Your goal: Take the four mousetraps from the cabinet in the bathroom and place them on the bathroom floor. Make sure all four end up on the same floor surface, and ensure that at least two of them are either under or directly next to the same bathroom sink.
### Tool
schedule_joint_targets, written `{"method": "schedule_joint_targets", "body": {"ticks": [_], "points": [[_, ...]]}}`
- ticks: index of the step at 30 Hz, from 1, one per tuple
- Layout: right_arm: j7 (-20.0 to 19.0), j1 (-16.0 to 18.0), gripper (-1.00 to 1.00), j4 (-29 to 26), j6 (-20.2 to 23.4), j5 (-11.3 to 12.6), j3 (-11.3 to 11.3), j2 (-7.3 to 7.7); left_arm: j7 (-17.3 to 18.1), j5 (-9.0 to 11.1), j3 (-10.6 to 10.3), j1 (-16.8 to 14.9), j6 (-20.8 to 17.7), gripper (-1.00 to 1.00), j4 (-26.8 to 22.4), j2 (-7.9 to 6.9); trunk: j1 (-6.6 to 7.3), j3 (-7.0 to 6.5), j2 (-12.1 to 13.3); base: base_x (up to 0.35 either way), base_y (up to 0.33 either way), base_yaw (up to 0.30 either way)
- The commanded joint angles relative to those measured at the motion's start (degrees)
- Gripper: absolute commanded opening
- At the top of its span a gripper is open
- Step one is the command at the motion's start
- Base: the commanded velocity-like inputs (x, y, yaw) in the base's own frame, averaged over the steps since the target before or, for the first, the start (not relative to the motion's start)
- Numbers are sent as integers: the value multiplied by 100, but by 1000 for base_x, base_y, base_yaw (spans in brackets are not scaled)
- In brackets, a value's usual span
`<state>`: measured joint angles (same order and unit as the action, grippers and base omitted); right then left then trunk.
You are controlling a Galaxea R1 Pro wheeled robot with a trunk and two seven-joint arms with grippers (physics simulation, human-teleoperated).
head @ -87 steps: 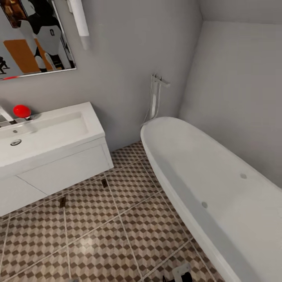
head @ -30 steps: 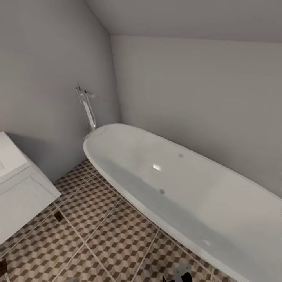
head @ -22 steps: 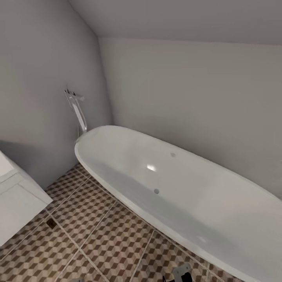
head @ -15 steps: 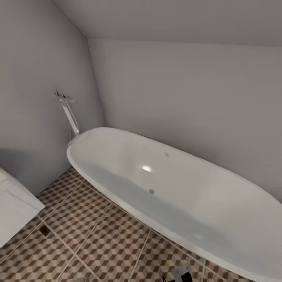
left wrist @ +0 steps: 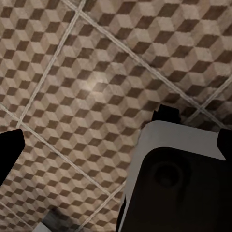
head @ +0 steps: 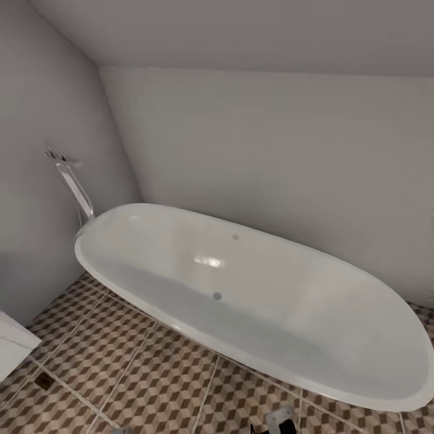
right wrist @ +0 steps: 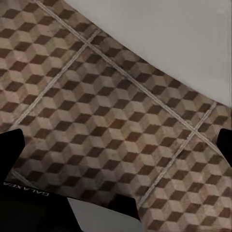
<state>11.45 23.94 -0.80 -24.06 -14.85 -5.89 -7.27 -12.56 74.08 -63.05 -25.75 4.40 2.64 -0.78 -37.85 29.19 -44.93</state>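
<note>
The robot is in transit, facing the tub, and the cabinet lies somewhere out of frame, so the step in hand, by my guess, is to find it: turn slowly, both arms tucked, clear of the tub rim.

One mousetrap lies on the floor, beside the sink corner, well away from either tool.

Left tool and right tool each show dark fingertips wide apart – nothing held.

Most of the sink is cut off, and the trap is too small to detail.
</note>
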Motion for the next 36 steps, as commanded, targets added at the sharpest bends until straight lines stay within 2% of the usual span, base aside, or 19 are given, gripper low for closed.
{"method": "schedule_joint_targets", "body": {"ticks": [1, 15, 36], "points": [[59, 5, 100, 10, -2, -29, -44, -2, -13, 38, -43, 0, 10, 100, 1, -20, -1, -1, -4, 0, 0, -257], [59, 4, 100, 10, -2, -27, -44, -2, -6, 37, -49, 0, 9, 100, 15, -80, -1, -80, -4, 0, 0, -257], [59, -3, 100, 10, -2, -27, -44, -2, -1, 28, -49, 0, 9, 100, 17, -89, -1, -198, -4, -25, 0, -257]]}}
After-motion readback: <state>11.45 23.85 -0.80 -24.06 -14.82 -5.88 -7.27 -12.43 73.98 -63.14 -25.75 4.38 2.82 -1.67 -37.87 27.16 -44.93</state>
